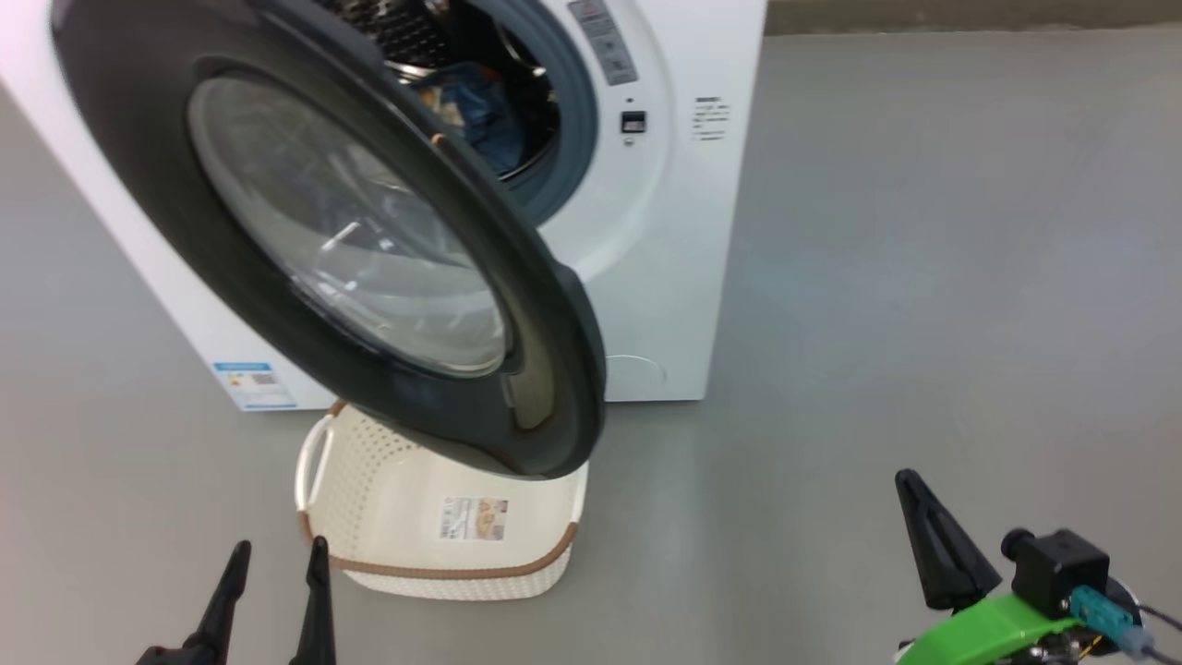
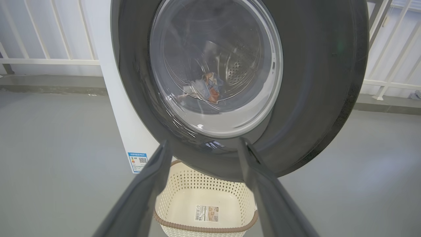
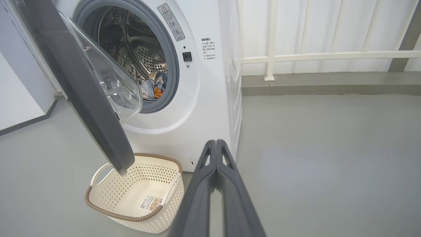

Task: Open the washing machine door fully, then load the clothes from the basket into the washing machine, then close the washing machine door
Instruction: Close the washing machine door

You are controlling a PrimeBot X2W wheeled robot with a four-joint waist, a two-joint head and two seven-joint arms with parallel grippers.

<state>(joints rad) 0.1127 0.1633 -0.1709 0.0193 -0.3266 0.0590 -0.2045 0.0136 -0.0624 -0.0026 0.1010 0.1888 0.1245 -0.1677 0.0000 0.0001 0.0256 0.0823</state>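
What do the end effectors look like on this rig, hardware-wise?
Both the left end effector and right end effector have two long, dark, matte fingers tapering to points. Behind the right one sit a bright green bracket, a black boxy module and a teal connector with thin cables.

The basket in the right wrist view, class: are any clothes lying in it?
No, the basket holds just a label sticker; the clothes lie inside the drum.
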